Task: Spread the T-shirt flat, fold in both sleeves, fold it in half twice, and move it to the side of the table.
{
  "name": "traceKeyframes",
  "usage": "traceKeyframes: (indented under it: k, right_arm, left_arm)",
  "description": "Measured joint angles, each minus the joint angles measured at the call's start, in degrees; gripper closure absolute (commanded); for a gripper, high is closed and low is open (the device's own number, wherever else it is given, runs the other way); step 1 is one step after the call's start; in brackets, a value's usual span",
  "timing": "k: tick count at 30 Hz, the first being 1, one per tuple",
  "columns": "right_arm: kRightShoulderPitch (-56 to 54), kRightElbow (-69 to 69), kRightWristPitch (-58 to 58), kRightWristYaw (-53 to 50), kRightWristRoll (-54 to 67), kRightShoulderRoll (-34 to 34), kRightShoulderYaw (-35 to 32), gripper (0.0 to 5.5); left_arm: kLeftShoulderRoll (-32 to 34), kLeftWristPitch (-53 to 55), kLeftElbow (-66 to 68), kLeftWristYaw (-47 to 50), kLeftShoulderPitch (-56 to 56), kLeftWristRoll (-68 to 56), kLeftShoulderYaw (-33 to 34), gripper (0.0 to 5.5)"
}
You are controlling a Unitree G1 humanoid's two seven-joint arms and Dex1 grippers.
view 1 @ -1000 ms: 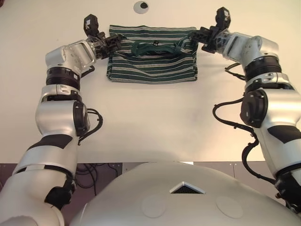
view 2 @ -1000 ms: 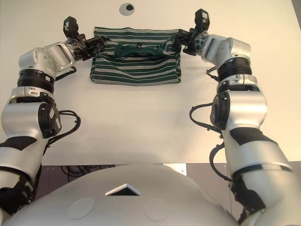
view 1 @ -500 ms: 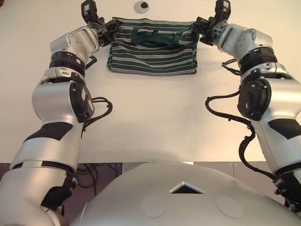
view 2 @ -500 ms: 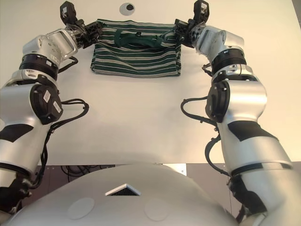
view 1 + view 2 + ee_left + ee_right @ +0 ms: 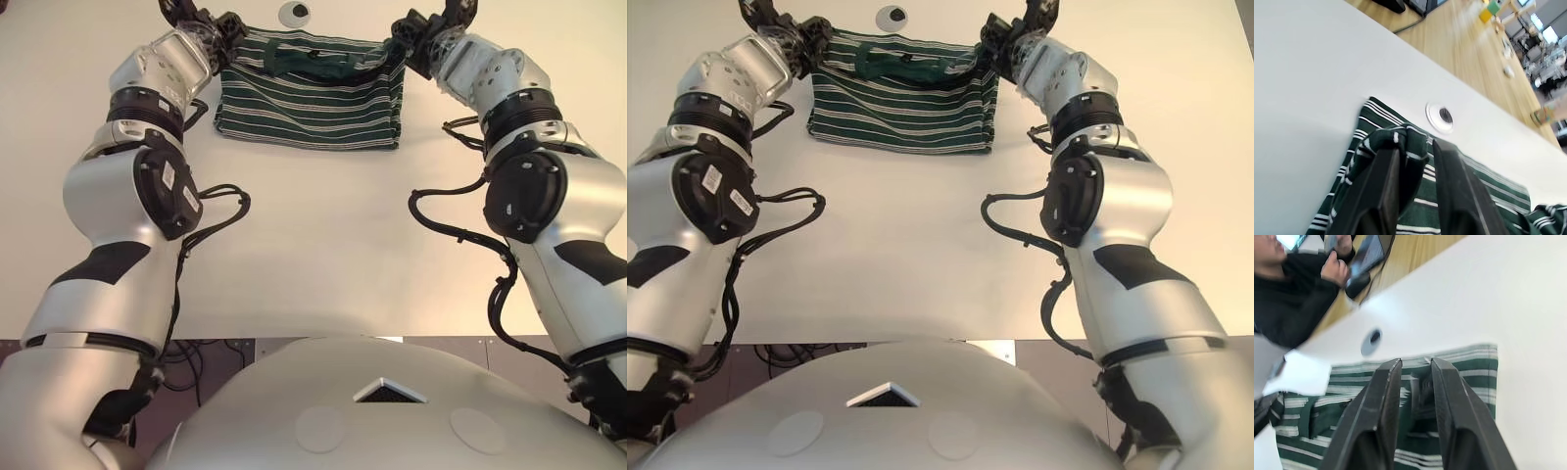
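The dark green T-shirt [image 5: 309,103] with white stripes lies folded into a wide rectangle at the far middle of the white table [image 5: 313,245]. Its top layer, with the collar [image 5: 304,61], is lifted at both far corners. My left gripper [image 5: 223,27] is part open at the shirt's far left corner. In the left wrist view the striped cloth [image 5: 1410,161] is between the black fingers [image 5: 1382,186]. My right gripper [image 5: 404,31] is part open at the far right corner. The right wrist view also has cloth [image 5: 1418,394] between the fingers [image 5: 1449,401].
A round cable grommet [image 5: 294,12] sits in the tabletop just beyond the shirt. The table's front edge [image 5: 313,336] runs near my body, with bare surface between it and the shirt. A person in dark clothes [image 5: 1298,289] sits beyond the far edge.
Both arms have stretched farther across the table, carrying the gripped corners toward the far edge. The shirt has slid away with them, closer to the grommet.
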Motion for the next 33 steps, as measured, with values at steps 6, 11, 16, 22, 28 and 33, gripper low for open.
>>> traceKeyframes:
  k: [6,11,16,22,28,33]
  right_arm:
    - [-4.5,0.1,-7.8,-4.8,0.3,-0.4,-3.1,4.43]
    - [-3.4,-1.5,-11.8,17.4,-15.9,3.9,16.1,4.43]
    - [5.0,-3.5,-15.2,29.2,-26.7,9.0,30.4,4.43]
    - [7.2,-4.4,-16.4,27.4,-33.2,6.4,36.2,4.43]
    - [10.0,-8.5,-17.9,39.9,-35.7,1.4,42.1,4.43]
    - [16.6,-21.6,-20.0,53.6,-36.2,-4.2,47.6,4.43]
  left_arm:
    - [1.3,-2.1,0.6,8.8,-4.8,-0.3,4.1,4.5]
    - [0.8,-1.3,0.9,7.8,-4.8,3.9,1.1,4.5]
    - [1.5,-2.1,0.9,5.3,-4.6,6.0,0.7,4.5]
    - [4.0,-3.6,-0.4,-4.6,-4.7,11.7,-5.4,4.5]
    - [6.7,-4.7,-4.6,-12.0,-1.3,16.1,-10.9,4.5]
    - [9.3,-3.2,-11.3,-16.4,6.2,16.6,-12.8,4.5]
